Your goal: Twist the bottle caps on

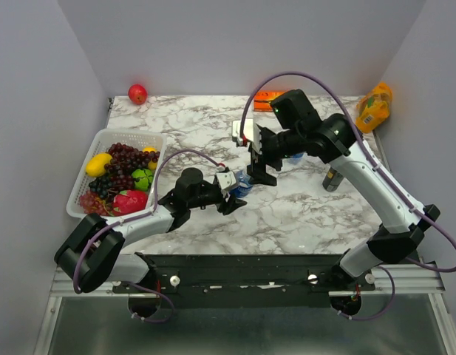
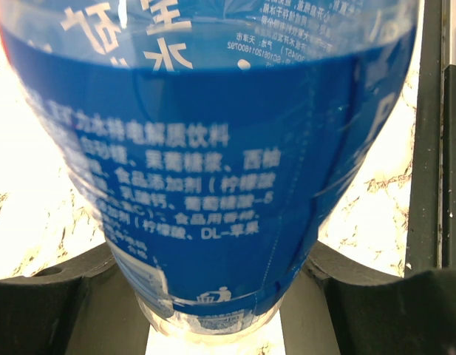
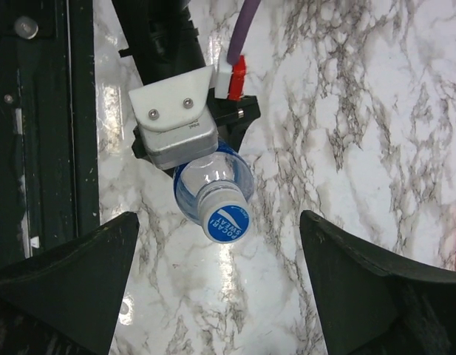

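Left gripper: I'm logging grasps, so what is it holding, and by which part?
The left gripper clamps a Pocari Sweat bottle around its blue-labelled body. The right gripper is open and holds nothing.

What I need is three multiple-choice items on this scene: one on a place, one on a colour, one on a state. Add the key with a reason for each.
1. Where does the fruit basket sit?
A. at the left side of the table
B. in the far right corner
C. between the arm bases

2. What colour is the cap on the bottle that the left gripper holds?
A. red
B. green
C. blue

3. How is the right gripper?
A. shut on the cap
B. open above the bottle
C. shut on a can

Key:
1 A, the top view shows the fruit basket by the table's left edge.
2 C, the right wrist view shows a blue cap with white lettering.
3 B, its fingers stand wide apart either side of the cap and touch nothing.
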`<move>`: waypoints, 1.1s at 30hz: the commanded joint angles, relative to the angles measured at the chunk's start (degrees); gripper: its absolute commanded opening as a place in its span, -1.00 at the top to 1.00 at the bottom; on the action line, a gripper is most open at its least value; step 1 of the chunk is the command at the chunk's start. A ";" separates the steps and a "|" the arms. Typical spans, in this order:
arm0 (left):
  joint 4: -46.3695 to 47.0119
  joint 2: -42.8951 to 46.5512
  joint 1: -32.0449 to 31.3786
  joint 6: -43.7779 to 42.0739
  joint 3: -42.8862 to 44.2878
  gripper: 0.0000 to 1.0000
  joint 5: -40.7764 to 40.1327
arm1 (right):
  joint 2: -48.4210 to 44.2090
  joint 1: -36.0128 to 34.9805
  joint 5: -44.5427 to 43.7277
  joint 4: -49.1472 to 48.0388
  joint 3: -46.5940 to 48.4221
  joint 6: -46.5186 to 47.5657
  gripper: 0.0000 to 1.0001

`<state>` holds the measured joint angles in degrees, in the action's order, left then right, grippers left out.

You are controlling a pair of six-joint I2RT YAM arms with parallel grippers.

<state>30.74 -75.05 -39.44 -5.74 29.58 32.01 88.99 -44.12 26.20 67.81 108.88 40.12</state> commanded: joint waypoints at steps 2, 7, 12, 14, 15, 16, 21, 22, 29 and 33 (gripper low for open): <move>0.90 0.60 0.24 -1.47 0.39 1.00 0.86 | 1.53 2.89 1.66 -2.86 5.45 -8.20 -0.90; 0.55 1.04 0.24 -2.26 0.30 1.00 1.21 | 4.87 3.42 5.79 6.18 9.42 1.17 -0.92; 0.72 1.04 0.24 -2.09 0.39 1.00 1.04 | 4.35 3.34 7.46 8.30 6.44 5.76 -0.99; 1.16 0.87 0.24 -1.30 0.47 1.00 0.86 | 4.70 3.34 8.43 9.70 6.17 7.33 -0.99; 1.25 0.69 0.33 -1.12 0.56 1.00 0.69 | 4.79 3.34 8.96 10.23 6.17 7.60 -0.99; 1.25 0.60 0.33 -0.94 0.65 1.00 0.77 | 5.14 3.25 9.13 10.76 6.17 8.13 -0.99; 1.43 0.08 0.33 0.28 1.44 1.00 1.12 | 4.79 2.11 8.26 10.41 4.06 9.54 -0.99; 1.43 -0.19 0.33 0.38 1.62 1.00 1.39 | 4.70 1.32 8.00 10.24 3.45 9.63 -0.99; 1.69 -1.24 0.33 1.34 3.02 1.00 1.91 | 3.56 -1.05 3.16 5.50 -0.25 9.01 -0.99; 2.30 -1.94 0.68 3.62 3.55 1.00 1.83 | 3.65 -1.76 1.06 5.40 -0.60 8.84 -0.99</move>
<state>30.76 -76.12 -39.35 -4.82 31.29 32.36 93.56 -45.06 30.26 74.43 109.03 48.56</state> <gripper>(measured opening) 0.640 0.995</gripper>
